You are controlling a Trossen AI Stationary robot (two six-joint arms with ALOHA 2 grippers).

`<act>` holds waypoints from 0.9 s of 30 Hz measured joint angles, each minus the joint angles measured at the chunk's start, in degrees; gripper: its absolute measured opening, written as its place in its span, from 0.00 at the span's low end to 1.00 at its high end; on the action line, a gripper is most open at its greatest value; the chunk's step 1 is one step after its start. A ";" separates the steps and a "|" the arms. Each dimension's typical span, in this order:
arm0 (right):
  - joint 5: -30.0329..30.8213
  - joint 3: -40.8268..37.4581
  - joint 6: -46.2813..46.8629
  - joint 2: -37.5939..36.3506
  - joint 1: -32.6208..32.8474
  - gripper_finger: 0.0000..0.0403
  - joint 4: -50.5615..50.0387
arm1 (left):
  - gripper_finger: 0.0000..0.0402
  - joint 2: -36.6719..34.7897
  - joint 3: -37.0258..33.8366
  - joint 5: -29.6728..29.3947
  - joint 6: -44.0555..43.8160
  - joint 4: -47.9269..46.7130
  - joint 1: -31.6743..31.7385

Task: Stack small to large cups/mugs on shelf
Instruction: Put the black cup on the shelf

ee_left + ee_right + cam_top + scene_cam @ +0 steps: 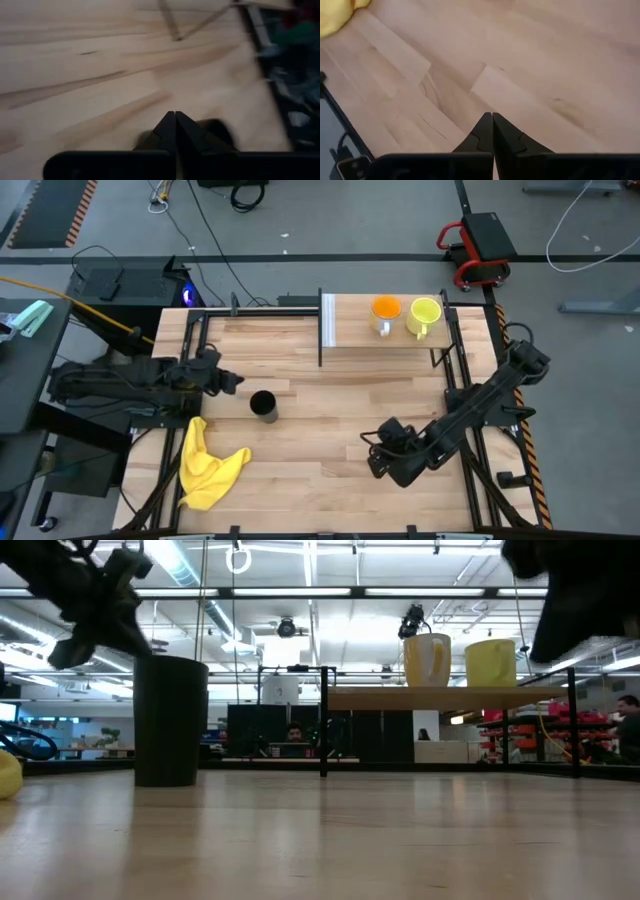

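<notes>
No readable writing anywhere that I can spot, no brand marks on the mugs or the gear.

The tabletop is pale striped wood, a butcher-block kind of look, with dark rails along its sides. Around it is grey floor with cables, a red and black cart off past the far right corner, and dark equipment on the left. From table height you see a big open room behind: ceiling strip lights, desks, and a person at the far right edge.

The shelf sits at the far edge of the table with its white end panel on the left. The orange mug and the yellow-green mug stand on it side by side, close but not nested. The black tumbler stands upright on the bare tabletop, well apart from the shelf. A crumpled yellow cloth lies near the front left corner.

The left gripper hangs just beside the tumbler on its left, jaws pressed together and empty. The right gripper is low over the front right of the table, jaws also together, holding nothing. Nothing stands between the tumbler and the shelf.
</notes>
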 joint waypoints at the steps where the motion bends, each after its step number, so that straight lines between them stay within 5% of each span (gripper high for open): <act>1: 0.16 -2.44 0.93 0.26 -0.24 0.01 4.33 | 0.03 -0.43 0.00 -0.47 -1.19 -2.75 0.17; 6: 4.41 -8.19 3.10 2.38 -1.80 0.01 17.24 | 0.06 -0.71 -0.01 -0.61 -4.75 -11.03 0.41; 27: 5.00 -7.87 -5.10 3.34 -9.57 0.01 22.68 | 0.06 9.51 0.00 8.19 -0.68 -7.93 -0.37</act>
